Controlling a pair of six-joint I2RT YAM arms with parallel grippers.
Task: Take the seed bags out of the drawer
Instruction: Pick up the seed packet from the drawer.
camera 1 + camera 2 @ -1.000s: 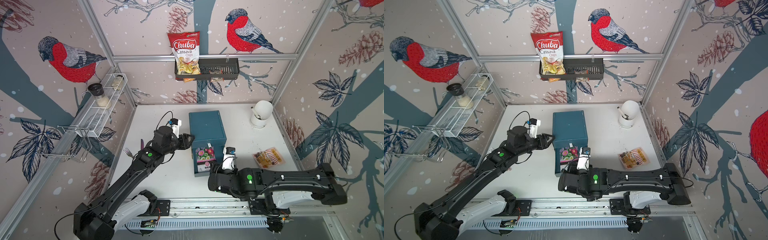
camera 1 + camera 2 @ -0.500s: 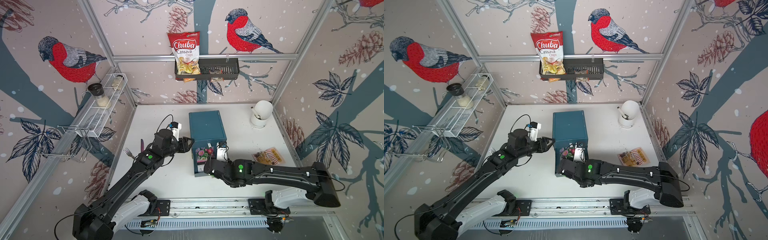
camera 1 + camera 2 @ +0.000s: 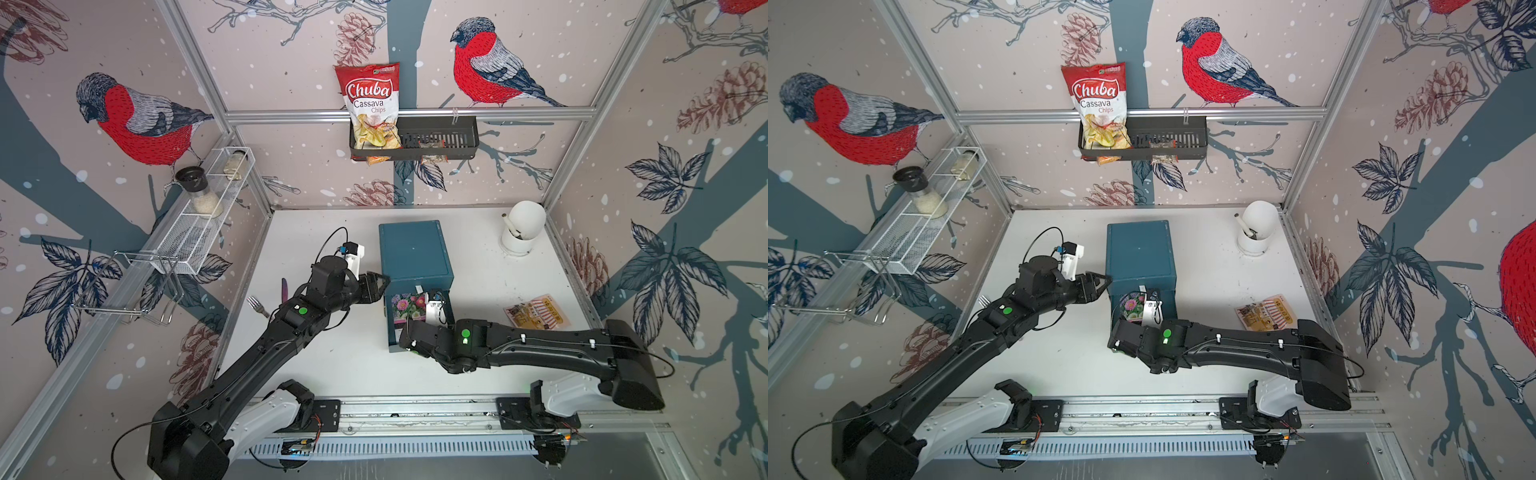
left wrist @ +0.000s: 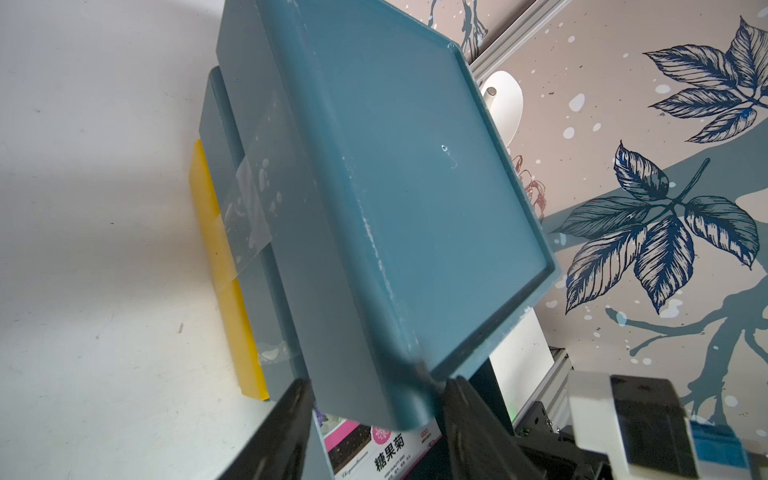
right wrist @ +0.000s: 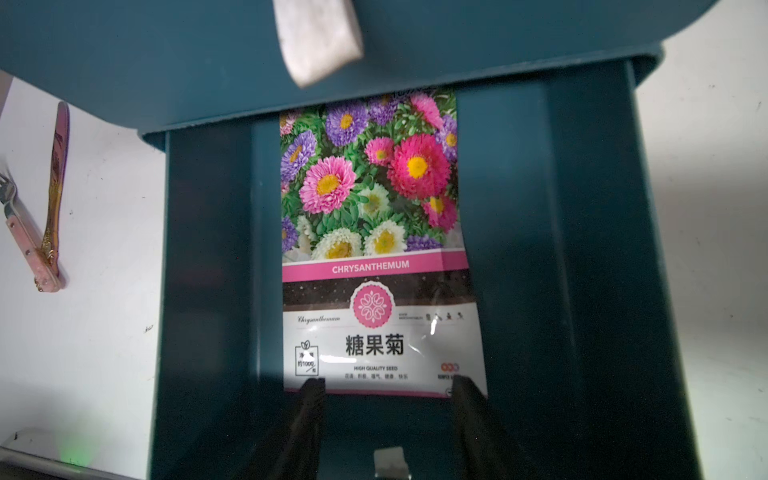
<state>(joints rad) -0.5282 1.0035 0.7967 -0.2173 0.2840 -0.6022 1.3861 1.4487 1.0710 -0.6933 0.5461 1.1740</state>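
Reaching into the open drawer point(image 5: 208, 291) with my right gripper point(image 5: 386, 388), jaws apart, one fingertip at each end of the near short edge of the flower seed bag point(image 5: 374, 249). Whether the tips touch the edge or sit just over it I can't tell, and nothing is pinched between them

That bag lies flat, face up, on the drawer floor. It has pink and purple blooms, a CHRYSANTHEMUM band and a white lower half. Its far end is tucked under the front lip of the blue cabinet point(image 3: 413, 249). It also shows in both top views point(image 3: 409, 305) point(image 3: 1131, 305), right beside my right wrist

The striped seed bag point(image 3: 537, 316) is out of the drawer, flat on the white table point(image 3: 332, 365), well to the right of the cabinet and near the right arm's elbow point(image 3: 1266, 316)

My left gripper point(image 4: 376, 381) is at the cabinet's front left top corner point(image 3: 376, 286), with the jaws closed onto the top slab, one finger point(image 4: 291, 415) on the side face and the other on the rim

A fork point(image 3: 257, 304) lies on the table left of the left arm
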